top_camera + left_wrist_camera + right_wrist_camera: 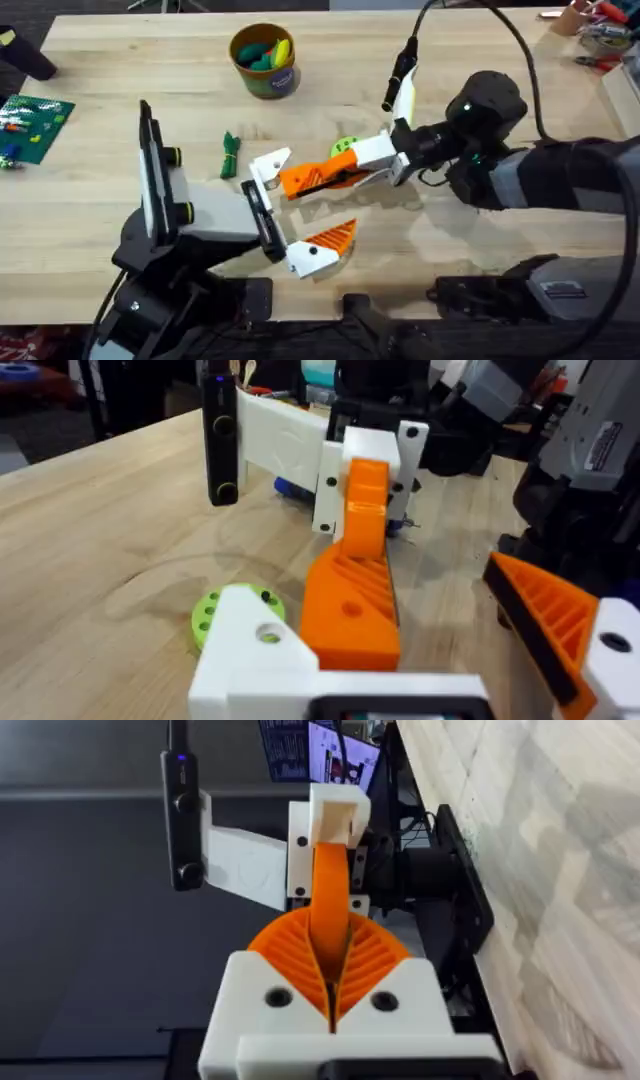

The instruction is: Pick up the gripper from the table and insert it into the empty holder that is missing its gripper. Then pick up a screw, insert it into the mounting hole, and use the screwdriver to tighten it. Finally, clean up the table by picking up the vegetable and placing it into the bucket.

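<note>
My right gripper (352, 168) is shut on the gripper (315, 181), a long orange ribbed finger held level above the table. Its wide end rests against the white holder (269, 166), which is the bare far finger of my left gripper (295, 212). The left gripper stands open, and its near finger (322, 250) carries a short orange wedge. In the left wrist view the orange gripper (350, 595) lies beside the holder (250, 650). From the right wrist, my fingers (290, 955) clamp the gripper (330, 905), whose wide end meets the holder (338, 812). A green vegetable (231, 155) lies left of the holder. The bucket (265, 62) stands at the back.
A lime-green disc (348, 147) with small holes lies on the table under the right gripper. A green board (35, 125) sits at the left edge, and tools are piled at the back right corner (600, 35). A cable (400, 75) hangs over the right side.
</note>
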You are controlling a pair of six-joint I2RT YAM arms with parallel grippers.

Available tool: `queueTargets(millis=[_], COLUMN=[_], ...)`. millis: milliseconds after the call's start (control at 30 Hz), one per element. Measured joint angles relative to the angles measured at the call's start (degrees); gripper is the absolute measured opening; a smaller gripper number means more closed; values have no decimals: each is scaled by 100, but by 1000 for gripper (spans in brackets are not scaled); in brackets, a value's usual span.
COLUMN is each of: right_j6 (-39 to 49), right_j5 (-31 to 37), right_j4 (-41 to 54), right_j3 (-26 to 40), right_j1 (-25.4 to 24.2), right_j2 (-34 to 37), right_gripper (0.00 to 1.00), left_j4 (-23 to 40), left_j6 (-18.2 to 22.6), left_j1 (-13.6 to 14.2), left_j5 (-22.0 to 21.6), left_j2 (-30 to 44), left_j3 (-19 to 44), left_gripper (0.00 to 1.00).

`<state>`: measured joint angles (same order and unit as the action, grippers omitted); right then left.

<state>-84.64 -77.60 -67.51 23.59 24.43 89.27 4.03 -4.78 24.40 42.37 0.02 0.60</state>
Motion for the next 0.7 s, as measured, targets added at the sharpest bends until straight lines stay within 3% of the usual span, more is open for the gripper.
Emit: queueTargets(millis=[700], right_j6=[-20], right_j5=[218], right_j4=[108], right_j3=[0], right_j1=[40], right_j2=[0], right_gripper=[17], left_j4=[0], left_j6=[0], left_j1=[0], left_j5=[4], left_j2=[2], left_j3=[-1], left_gripper=[989])
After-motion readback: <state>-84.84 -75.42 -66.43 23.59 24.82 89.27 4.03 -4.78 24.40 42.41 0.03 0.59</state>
